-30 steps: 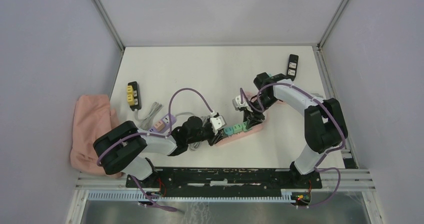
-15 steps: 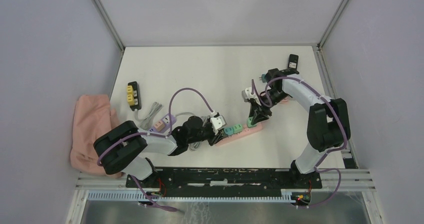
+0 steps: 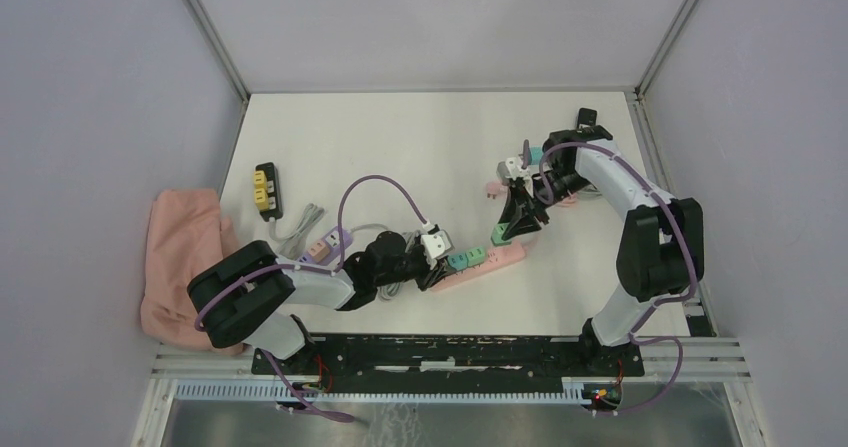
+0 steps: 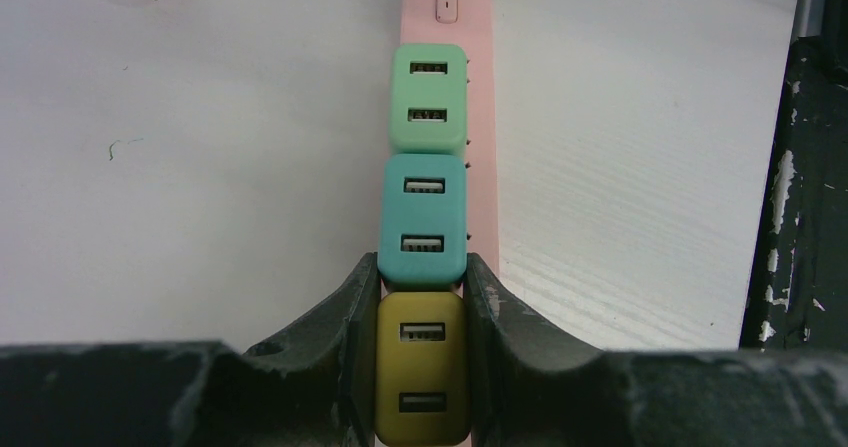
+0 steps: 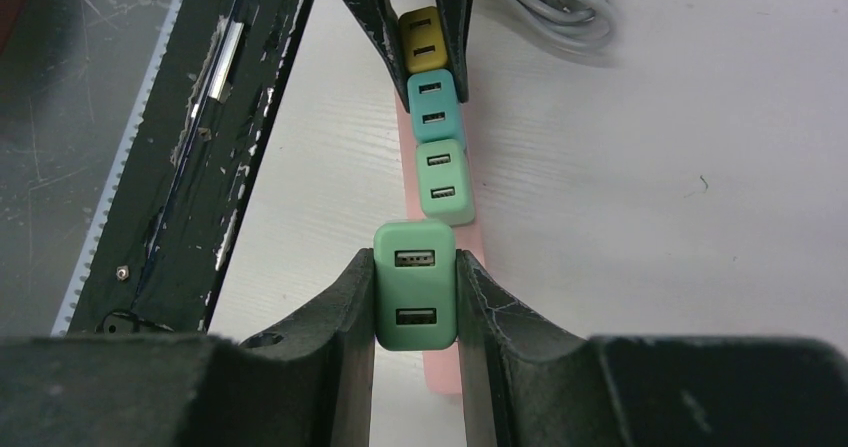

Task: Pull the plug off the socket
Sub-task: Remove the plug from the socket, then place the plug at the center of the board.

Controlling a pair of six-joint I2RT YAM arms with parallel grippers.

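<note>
Grey cable coil (image 5: 555,2) beside the pink strip (image 3: 508,256) — cloth (image 3: 180,252) farther left.

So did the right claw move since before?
Yes. The right gripper, shut on the green plug, pulled away from the pink power strip, toward the table's far edge.

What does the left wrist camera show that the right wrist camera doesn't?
Only the left wrist view shows the switch on the pink strip. Only the right wrist view shows the right gripper shut on a fourth, green plug, plus a grey cable coil. Both show the left gripper shut on the yellow plug, then the teal plug and light green plug along the strip.
</note>
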